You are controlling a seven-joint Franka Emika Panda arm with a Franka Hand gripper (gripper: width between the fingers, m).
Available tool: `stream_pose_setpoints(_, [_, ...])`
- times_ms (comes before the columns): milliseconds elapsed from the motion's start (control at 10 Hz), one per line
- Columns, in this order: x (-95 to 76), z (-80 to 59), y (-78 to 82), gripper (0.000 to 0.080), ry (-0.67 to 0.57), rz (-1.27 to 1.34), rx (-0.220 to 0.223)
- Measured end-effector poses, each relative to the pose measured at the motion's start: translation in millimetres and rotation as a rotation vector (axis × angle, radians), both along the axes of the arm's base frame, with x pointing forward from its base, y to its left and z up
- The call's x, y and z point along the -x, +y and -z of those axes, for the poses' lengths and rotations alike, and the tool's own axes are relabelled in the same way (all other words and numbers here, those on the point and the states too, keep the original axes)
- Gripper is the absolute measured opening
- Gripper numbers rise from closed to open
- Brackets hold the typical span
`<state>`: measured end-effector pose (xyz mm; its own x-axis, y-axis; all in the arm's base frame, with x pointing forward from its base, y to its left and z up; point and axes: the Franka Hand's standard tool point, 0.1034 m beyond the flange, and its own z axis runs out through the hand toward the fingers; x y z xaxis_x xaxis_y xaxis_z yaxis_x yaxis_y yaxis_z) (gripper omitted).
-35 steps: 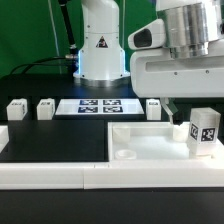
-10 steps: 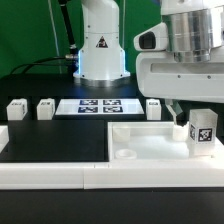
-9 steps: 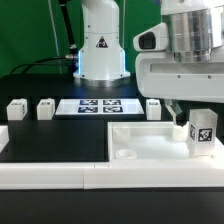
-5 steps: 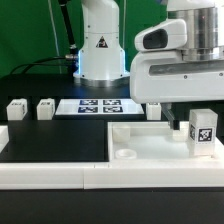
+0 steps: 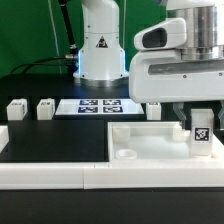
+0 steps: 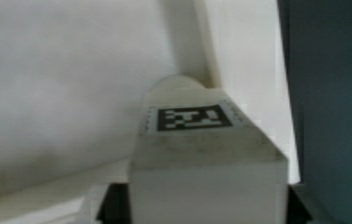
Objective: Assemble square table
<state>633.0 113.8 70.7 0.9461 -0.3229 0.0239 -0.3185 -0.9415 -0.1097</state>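
Observation:
The square table top (image 5: 140,133), a white slab with a raised rim and round corner sockets, lies flat at the exterior view's right. My gripper (image 5: 201,118) is shut on a white tagged leg (image 5: 203,136) and holds it upright over the slab's right corner. In the wrist view the leg (image 6: 199,165) fills the gap between my dark fingers (image 6: 116,205), with the slab (image 6: 66,90) and its rim behind it. Three more legs stand on the black table: two at the left (image 5: 16,110) (image 5: 45,108) and one behind the slab (image 5: 153,108).
The marker board (image 5: 97,105) lies flat at the back centre in front of the robot base (image 5: 100,45). The long low white border wall (image 5: 55,172) runs along the front edge. The black table (image 5: 60,138) lies left of the slab.
The gripper has closed on the leg. The leg now shows a narrower face and stands straighter over the slab's right corner. The other parts have not moved.

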Motion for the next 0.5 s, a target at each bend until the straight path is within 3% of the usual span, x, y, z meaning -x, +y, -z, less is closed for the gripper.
stream_pose_setpoints(200, [0.0, 0.2, -1.0, 0.0291, 0.010, 0.106, -0.005])
stream_pose_setpoints(500, [0.4, 2.4, -8.1, 0.0291, 0.076, 0.636, -0.097])
